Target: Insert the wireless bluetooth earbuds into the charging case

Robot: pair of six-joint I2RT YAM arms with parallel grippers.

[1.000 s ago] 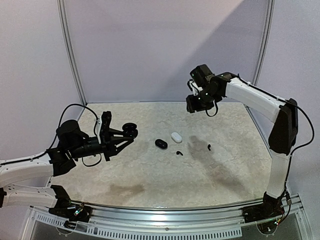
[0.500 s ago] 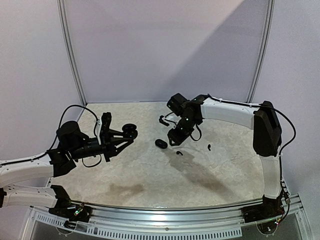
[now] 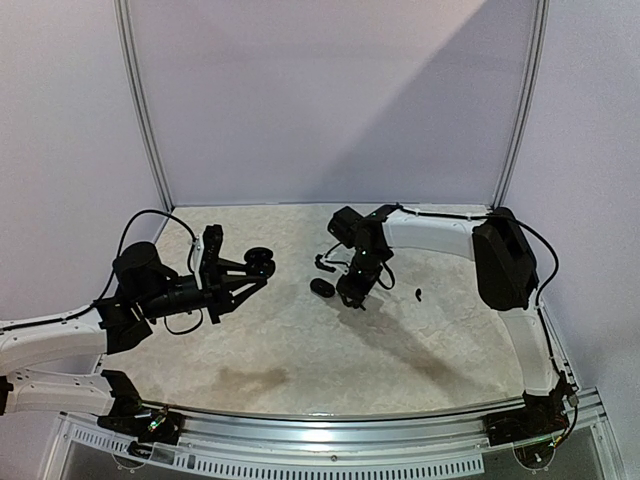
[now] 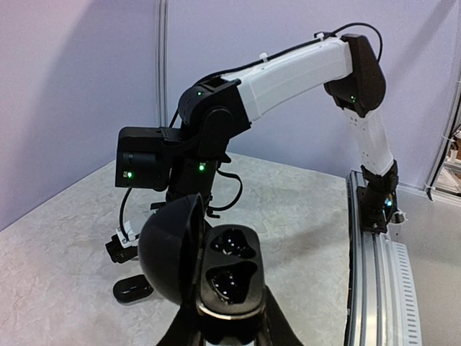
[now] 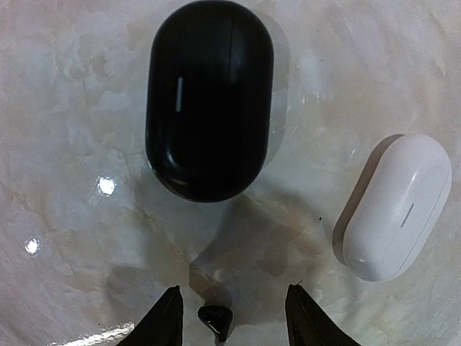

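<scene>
The left arm stretches high above the table's left side, its left gripper point(image 4: 229, 328) clamped on the base of an open glossy black charging case point(image 4: 229, 270), lid swung back. The right arm reaches over the marbled tabletop point(image 3: 300, 350) with its wrist turned down, the right gripper point(image 5: 232, 321) partly spread, its fingertips astride but not touching a small black earbud point(image 5: 215, 317). Just beyond lie a closed black oval case point(image 5: 209, 97) and a closed white oval case point(image 5: 395, 209); a second black earbud point(image 3: 417, 294) lies apart to the right.
</scene>
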